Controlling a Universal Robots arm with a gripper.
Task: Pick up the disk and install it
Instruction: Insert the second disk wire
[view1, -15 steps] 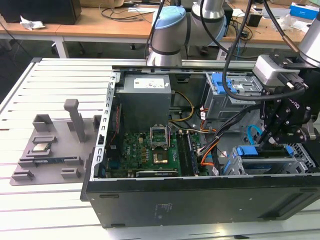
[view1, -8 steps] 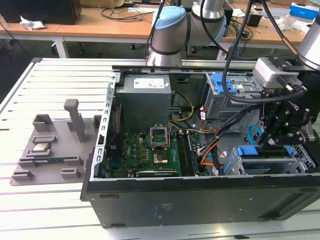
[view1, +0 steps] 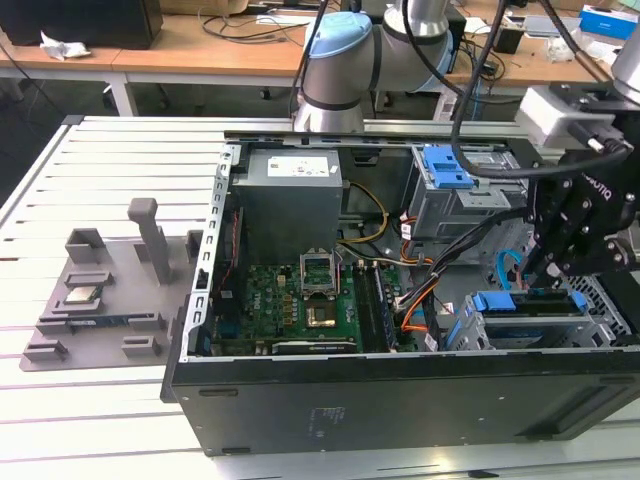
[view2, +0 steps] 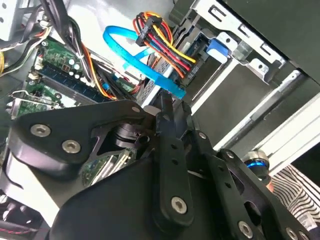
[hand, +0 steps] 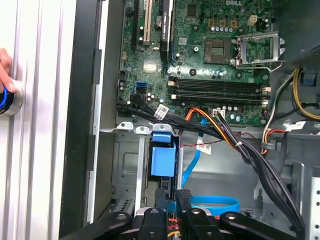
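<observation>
Exterior view: disk (view1: 528, 300) edge-up in drive cage (view1: 520, 335); tool (view1: 532, 272) pressed together just above.

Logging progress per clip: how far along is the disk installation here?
Done: the disk appears to lie in the drive bay at the exterior view's right, inside the computer case. In hand: the gripper is directly over it; any grip is hidden. Left: full seating cannot be confirmed.

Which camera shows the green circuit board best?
The first wrist view: the green circuit board is seen face on. The exterior view shows it slanted; the second wrist view shows just an edge.
</observation>
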